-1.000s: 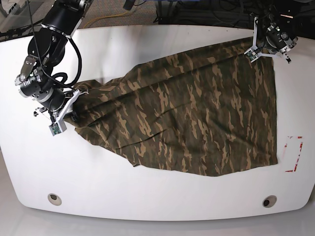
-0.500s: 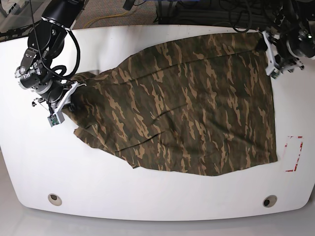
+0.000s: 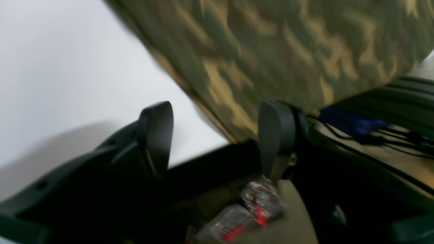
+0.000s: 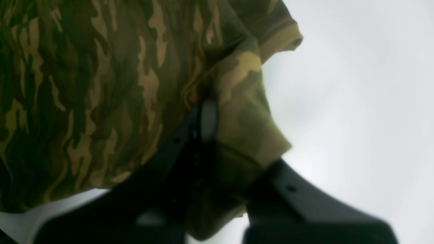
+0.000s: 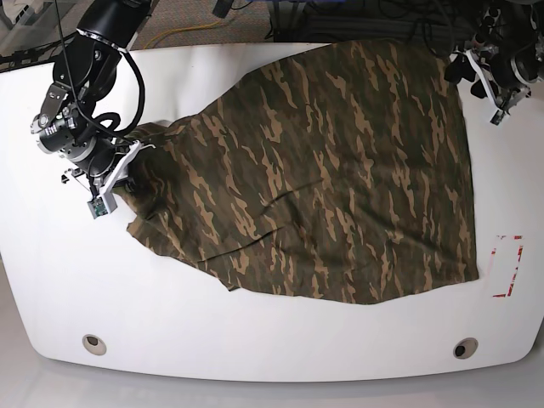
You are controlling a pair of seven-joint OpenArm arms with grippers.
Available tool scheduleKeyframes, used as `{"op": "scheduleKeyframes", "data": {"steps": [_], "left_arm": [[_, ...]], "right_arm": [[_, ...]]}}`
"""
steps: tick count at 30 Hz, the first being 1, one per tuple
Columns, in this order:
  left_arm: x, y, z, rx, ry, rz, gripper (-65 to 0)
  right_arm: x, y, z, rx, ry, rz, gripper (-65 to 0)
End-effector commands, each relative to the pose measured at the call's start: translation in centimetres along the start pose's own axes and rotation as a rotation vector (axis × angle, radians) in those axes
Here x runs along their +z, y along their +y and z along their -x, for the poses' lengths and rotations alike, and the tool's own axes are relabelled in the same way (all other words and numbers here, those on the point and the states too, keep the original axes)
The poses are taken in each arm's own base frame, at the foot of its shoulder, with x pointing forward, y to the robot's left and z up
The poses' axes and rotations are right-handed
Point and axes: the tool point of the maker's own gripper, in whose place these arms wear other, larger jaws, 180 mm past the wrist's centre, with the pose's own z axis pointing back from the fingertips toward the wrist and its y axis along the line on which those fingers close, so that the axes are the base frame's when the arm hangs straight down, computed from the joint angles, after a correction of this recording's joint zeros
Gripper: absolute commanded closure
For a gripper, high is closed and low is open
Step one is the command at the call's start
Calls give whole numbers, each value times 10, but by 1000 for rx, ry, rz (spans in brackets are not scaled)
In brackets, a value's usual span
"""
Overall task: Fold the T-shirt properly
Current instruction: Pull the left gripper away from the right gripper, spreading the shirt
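T-shirt (image 5: 331,170) lies spread on the white table (image 5: 255,340), camo print, running from the far right corner down to the near middle. Its far edge reaches the back rim of the table. Its right edge is fairly straight; the left side bunches into folds.

Right gripper (image 4: 217,135): clenched on cloth. In the right wrist view a thick fold of the shirt is pinched between the 2 fingers (image 4: 206,118), with a hemmed edge sticking up past them toward the top right. In the base view this gripper (image 5: 115,178) sits at the left bunched end of the shirt, with cloth gathered at it.

Left gripper (image 3: 217,135): released, with the 2 fingers (image 3: 159,132) well apart and nothing between them. In the left wrist view the shirt corner hangs just above and behind the gap. The right-hand fingertip looks level with the cloth edge, but the view is blurred, so I cannot tell whether it touches. Below the fingers are the dark table edge, the floor and some cables (image 3: 373,135). In the base view this gripper (image 5: 493,76) is at the far right corner of the table, just beside the shirt's top right corner, apart from it as far as I can see.

Red tape marks (image 5: 508,265) are on the table near the right edge, just beside the shirt's lower right corner.
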Motion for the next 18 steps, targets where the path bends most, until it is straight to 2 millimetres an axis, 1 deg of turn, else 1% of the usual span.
{"op": "scheduleKeyframes", "data": {"steps": [1,6,10,13,15,18], "left_arm": [[-1,9,3,57,-29,16,-372],[-7,20,21,170,-32,32,-372],[-12,20,30,200,-15,43,-372],[-21,10,35,222,-7,73,-372],[-25,4,36,217,1,89,-372],[-33,-9,36,197,19,131,-372]], "right_arm": [[6,-5,-17,17,-58,15,0],[6,-5,-17,16,-57,14,0],[6,-5,-17,16,-57,14,0],[6,-5,-17,16,-57,14,0],[6,-5,-17,16,-57,14,0],[6,-4,-17,17,-57,13,0]]}}
